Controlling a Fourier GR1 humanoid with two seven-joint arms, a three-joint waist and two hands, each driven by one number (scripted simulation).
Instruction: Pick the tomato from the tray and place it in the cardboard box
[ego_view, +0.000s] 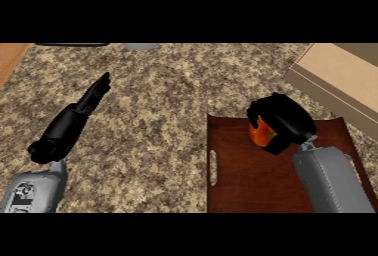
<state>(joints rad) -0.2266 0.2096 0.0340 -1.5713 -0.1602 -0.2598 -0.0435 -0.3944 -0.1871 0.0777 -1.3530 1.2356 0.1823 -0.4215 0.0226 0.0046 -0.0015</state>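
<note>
Over tray (244, 190), right robot hand (284, 120) curled round tomato (260, 136), cardboard box (347, 75) nearby

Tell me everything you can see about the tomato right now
The tomato is orange-red with a small green spot on its side, probably the stem end. Only part shows, because the right hand is curled round it, black fingers covering its top and far side. It sits over the upper part of the brown, wood-look tray; whether it rests on the tray or is lifted cannot be told. Nothing but the hand visibly touches it, and it is not yet in the cardboard box.
</note>
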